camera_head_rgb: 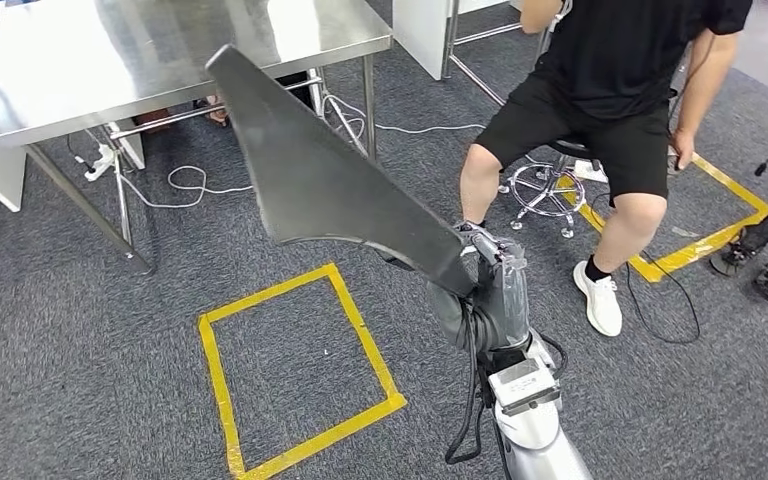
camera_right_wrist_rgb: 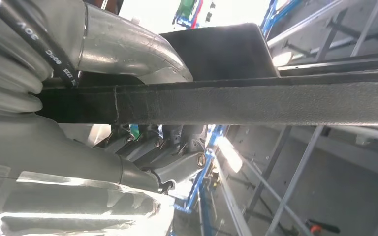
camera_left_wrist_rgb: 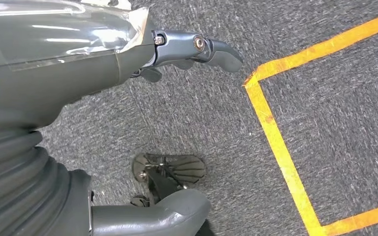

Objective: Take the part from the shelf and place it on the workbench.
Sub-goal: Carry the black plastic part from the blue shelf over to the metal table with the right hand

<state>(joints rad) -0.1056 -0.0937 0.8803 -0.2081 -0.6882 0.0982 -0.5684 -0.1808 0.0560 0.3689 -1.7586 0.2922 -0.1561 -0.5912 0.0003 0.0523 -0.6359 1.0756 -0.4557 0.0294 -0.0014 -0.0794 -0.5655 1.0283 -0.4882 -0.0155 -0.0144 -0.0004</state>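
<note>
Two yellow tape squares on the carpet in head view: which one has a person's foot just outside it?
The far-right tape square, beside the seated person: their white shoe rests just outside its near corner. The square in front has only bare carpet inside.

Seated person [camera_head_rgb: 610, 90] on a stool [camera_head_rgb: 545, 185], yellow tape square [camera_head_rgb: 295, 370] on grey carpet [camera_head_rgb: 80, 380], white cable [camera_head_rgb: 190, 185]

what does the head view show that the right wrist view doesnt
The head view alone shows the steel workbench, the yellow tape square on the carpet, and a seated person. The right wrist view alone shows the right robot hand's fingers curled under the part's edge, with metal framing behind. Both show the long dark part gripped by the right robot hand.
</note>
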